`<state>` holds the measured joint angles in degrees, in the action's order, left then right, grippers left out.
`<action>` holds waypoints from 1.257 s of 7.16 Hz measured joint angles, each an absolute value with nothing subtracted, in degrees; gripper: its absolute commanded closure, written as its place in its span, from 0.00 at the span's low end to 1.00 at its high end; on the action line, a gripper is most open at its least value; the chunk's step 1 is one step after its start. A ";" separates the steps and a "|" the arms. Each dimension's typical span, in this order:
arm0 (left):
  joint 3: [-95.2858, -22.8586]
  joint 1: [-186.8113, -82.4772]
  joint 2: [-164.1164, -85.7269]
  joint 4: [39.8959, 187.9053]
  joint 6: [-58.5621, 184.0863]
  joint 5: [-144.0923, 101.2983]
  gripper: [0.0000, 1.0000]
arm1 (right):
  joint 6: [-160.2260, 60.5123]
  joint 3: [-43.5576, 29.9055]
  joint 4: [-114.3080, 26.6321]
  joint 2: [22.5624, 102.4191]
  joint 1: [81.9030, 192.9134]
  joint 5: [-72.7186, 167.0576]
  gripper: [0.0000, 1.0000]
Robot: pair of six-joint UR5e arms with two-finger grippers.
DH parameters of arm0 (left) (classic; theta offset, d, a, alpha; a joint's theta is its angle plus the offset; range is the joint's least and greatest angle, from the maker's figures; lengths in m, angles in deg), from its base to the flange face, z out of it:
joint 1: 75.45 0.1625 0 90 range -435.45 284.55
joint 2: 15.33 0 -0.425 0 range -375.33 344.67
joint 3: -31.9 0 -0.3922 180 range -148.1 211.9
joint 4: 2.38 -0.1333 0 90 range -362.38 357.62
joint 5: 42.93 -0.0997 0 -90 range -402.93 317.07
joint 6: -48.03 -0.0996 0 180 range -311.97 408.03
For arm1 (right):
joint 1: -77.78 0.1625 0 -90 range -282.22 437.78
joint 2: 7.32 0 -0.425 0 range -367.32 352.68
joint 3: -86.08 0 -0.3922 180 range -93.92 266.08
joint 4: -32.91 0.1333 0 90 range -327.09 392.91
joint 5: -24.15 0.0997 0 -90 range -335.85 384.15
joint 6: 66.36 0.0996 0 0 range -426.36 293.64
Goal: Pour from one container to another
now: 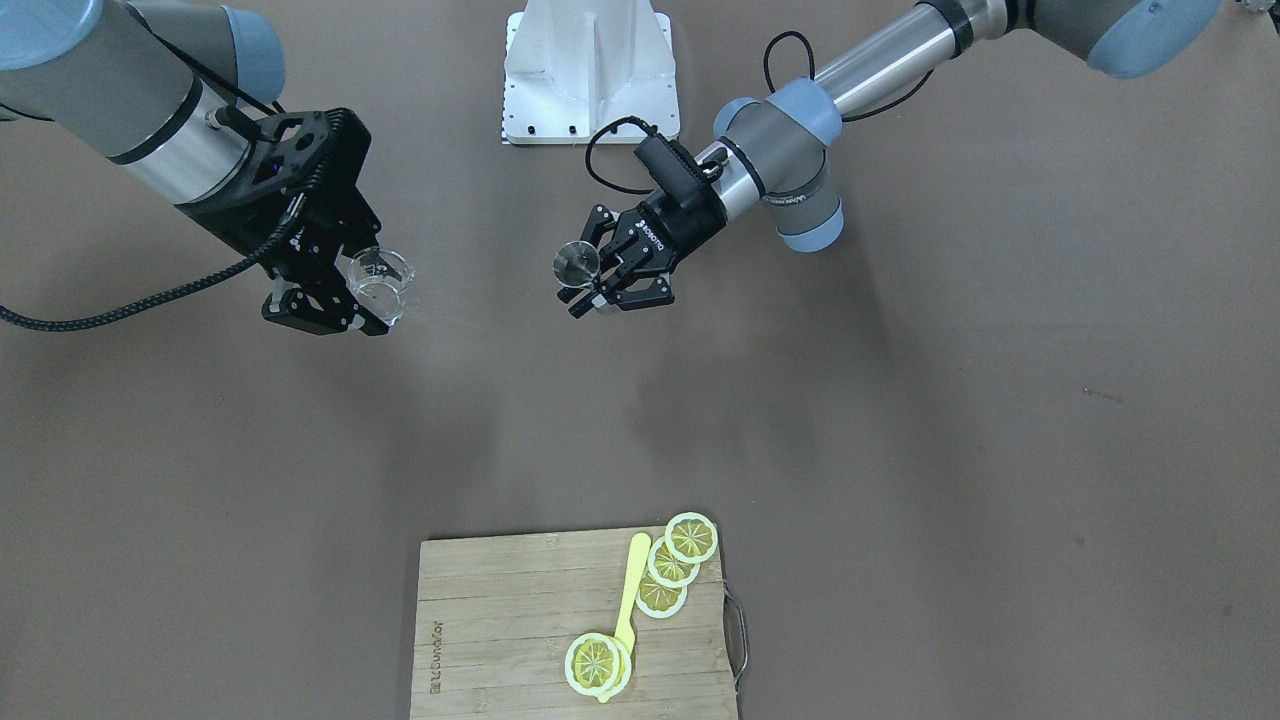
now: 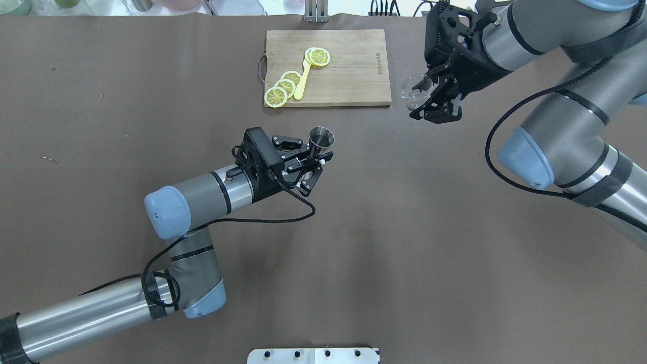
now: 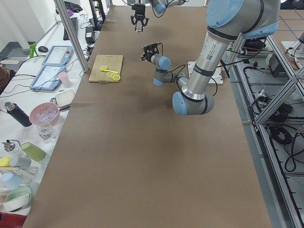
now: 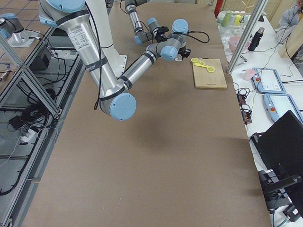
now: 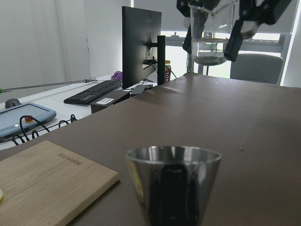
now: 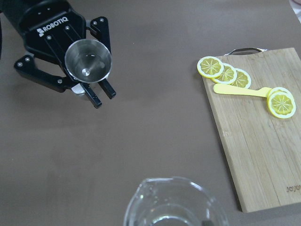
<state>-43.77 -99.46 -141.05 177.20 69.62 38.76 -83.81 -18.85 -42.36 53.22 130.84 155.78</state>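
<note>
Holding the glass beaker (image 1: pixel 380 285) upright in my right gripper (image 1: pixel 335 300), which is clamped on its wall, I judge the pour not yet begun: clear liquid sits in the beaker's bottom and the steel cup (image 6: pixel 88 59) looks empty. My left gripper (image 6: pixel 96 92) pinches that cup upright, lower over the table (image 1: pixel 900 450). Both arms reach inward with the vessels well apart; closing the gap and tipping are left.

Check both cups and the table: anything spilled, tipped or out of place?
Nothing stands out. The beaker is upright in the right hand, its liquid level; the jigger is upright in the left hand, seemingly empty. No puddle shows on the table. Lemon slices lie on the board.
</note>
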 measured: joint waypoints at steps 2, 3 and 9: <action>-43.55 -97.15 -140.07 180.47 69.55 37.07 1.00 | -83.82 -18.90 -46.36 50.54 129.26 153.42 1.00; -43.53 -95.91 -139.53 181.45 69.51 35.86 1.00 | -84.02 -19.07 -48.30 49.04 128.26 151.90 1.00; -43.79 -94.44 -139.69 181.53 68.17 33.84 1.00 | -100.62 -22.01 -57.76 45.86 123.54 150.24 1.00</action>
<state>-43.79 -94.44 -139.69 181.53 68.17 33.84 -100.62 -22.01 -57.76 45.86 123.54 150.24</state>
